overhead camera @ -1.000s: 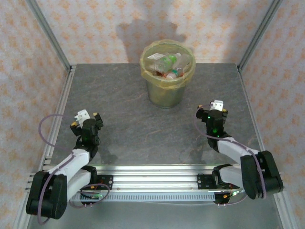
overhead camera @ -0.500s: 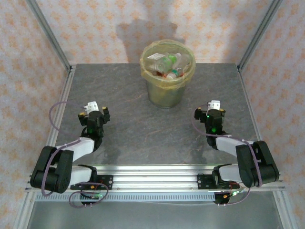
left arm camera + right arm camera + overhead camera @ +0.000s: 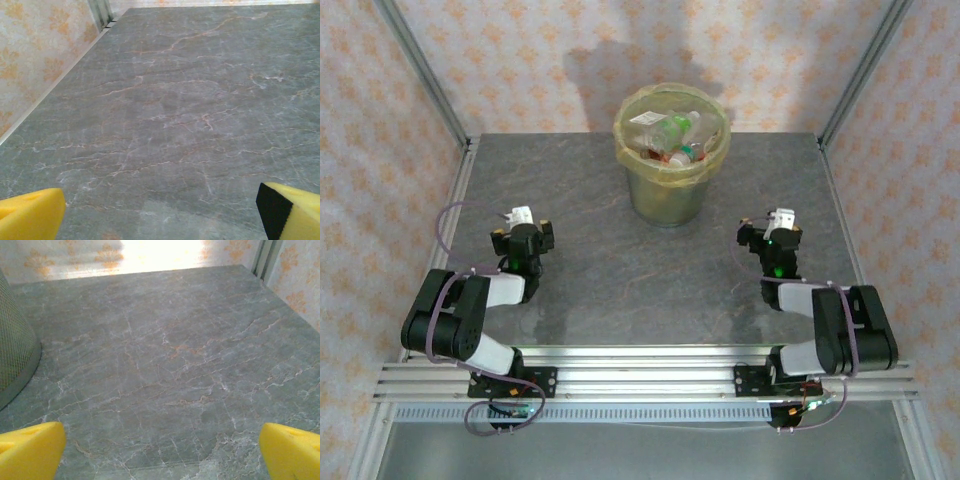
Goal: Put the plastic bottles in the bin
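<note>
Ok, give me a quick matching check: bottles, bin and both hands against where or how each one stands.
Things:
1. plastic bottles
2. bin
3. left hand
4. right hand

Place or state:
A. open, over the right side of the table
B. piled inside the bin
C. upright at the far middle of the table
D. open, over the left side of the table

Pairs: 1-B, 2-C, 3-D, 4-A

Top view high, looking down; wrist views low, facing forward; all share table [image 3: 590, 200].
</note>
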Controlling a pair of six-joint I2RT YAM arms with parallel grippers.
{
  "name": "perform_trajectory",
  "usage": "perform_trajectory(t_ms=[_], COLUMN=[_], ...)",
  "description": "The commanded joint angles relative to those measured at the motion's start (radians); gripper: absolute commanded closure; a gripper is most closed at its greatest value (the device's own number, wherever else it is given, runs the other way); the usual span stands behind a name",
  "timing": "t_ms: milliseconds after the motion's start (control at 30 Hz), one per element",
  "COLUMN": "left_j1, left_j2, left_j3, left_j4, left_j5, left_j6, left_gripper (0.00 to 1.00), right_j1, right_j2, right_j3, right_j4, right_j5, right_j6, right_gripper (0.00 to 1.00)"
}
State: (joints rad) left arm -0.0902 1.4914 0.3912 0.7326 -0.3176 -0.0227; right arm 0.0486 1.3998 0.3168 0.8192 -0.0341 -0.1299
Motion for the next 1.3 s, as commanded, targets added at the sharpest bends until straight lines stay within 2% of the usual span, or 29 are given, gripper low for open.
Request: perform_trajectory(t_ms=[0, 100, 200, 267, 1267], left_j1=[0.006, 0.007, 0.007, 0.006, 0.007], left_j2=[0.0, 0.001, 0.001, 0.001, 0.001], left_j3=[0.021, 0.02, 0.02, 0.021, 0.02], left_j4=[0.033, 0.038, 0.036, 0.036, 0.038], left_j5=[0.011, 0.011, 0.011, 0.011, 0.012], left_j6=[-0.011, -0.01, -0.011, -0.011, -0.009], left_gripper=[0.0, 0.0, 0.0, 0.0, 0.0], right_j1=[-0.008, -0.01, -0.016, -0.02, -0.037], right_j2=[0.054, 0.117, 0.114, 0.121, 0.122], right_j3=[-0.004, -0.002, 0.035, 0.103, 0.102], right_j4=[0.098, 0.156, 0.076, -0.046, -0.042], right_j5=[-0.05, -0.05, -0.047, 0.006, 0.028], right_j6=[0.02, 0.022, 0.03, 0.058, 0.085], right_gripper=[0.01, 0.01, 0.01, 0.01, 0.01])
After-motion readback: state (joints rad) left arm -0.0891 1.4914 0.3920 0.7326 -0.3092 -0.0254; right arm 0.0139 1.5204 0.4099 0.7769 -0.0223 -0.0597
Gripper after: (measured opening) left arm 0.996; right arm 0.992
